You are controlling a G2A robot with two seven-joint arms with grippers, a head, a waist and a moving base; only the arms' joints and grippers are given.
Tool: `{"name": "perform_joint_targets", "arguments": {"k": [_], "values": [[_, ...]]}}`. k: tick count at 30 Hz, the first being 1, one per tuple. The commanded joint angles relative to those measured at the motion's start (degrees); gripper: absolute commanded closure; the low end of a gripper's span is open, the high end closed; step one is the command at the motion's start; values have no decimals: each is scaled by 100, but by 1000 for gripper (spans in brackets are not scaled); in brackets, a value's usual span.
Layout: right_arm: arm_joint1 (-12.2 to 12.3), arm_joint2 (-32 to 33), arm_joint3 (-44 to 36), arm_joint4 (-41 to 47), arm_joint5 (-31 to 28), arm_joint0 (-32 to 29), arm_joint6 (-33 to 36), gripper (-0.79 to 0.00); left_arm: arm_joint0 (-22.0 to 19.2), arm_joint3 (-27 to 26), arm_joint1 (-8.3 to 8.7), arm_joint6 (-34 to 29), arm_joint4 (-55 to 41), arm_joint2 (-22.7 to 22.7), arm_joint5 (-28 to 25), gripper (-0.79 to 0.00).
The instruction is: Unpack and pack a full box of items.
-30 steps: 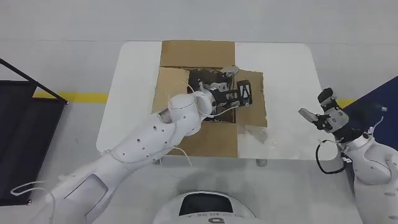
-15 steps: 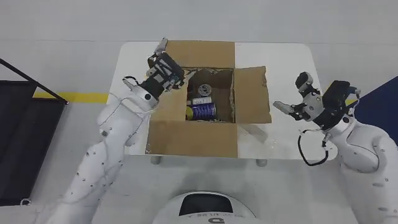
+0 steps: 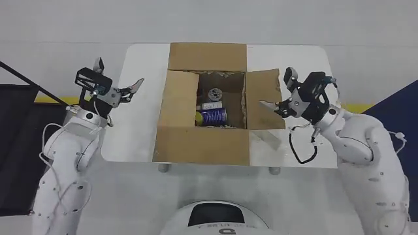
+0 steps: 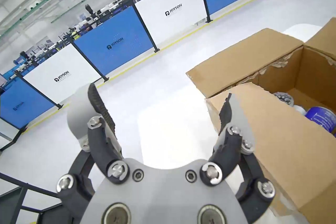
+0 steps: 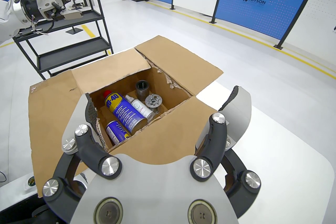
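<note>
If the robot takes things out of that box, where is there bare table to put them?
Bare table lies left of the box's left flap and right of its right flap, plus the far right corner. Inside, the cans, bottle and metal parts are crowded.

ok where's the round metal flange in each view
top view: metal flange inside the cardboard box, beyond the blue can
left wrist view: metal flange peeking over a box flap, near the blue can
right wrist view: metal flange beside the white bottle
shared landmark: the cardboard box
</note>
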Motion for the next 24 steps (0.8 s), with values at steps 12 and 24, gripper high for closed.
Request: {"name": "perform_joint_targets", "arguments": {"k": [12, 24], "values": [[-158, -2390, -101, -1617, 356, 1394, 1216, -785, 58, 531, -21, -346, 882, 476, 410, -785], [-679, -4746, 1470, -3630, 1698, 3187, 1984, -785, 71, 983, -37, -81, 1121, 657, 600, -785]]}}
